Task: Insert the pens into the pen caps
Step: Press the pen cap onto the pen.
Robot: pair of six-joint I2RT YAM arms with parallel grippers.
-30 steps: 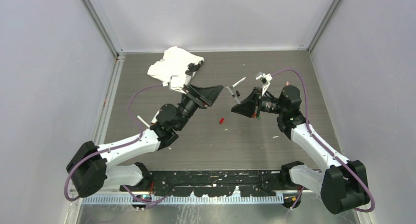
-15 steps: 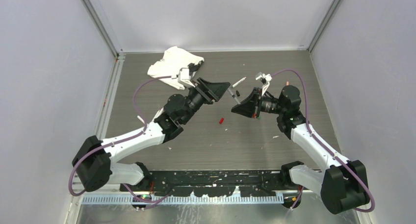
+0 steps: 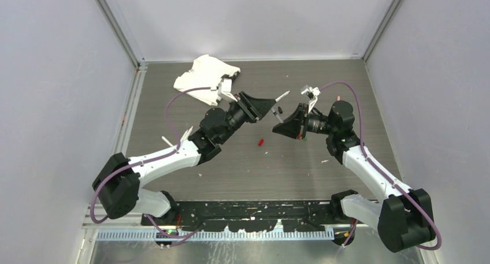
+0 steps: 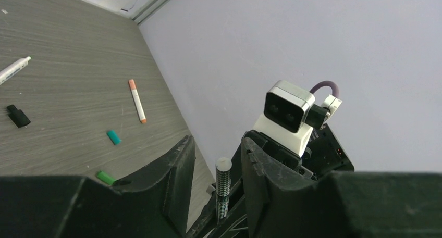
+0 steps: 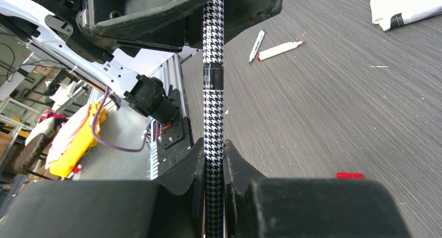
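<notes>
Clamped between the closed fingers of the right gripper (image 5: 213, 160): a slim pen (image 5: 212, 108), black-and-white houndstooth with a dark band midway. Held above the table (image 5: 333, 108), long axis aimed straight at the left gripper (image 4: 218, 144). Rounded pale end poking between parted fingers there, gaps either side. Below, a loose red cap (image 5: 349, 175).

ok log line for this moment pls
right gripper: jaws shut on black-and-white houndstooth pen | left gripper: jaws open, pen's far end between them | small red plastic cap: loose on grey table
</notes>
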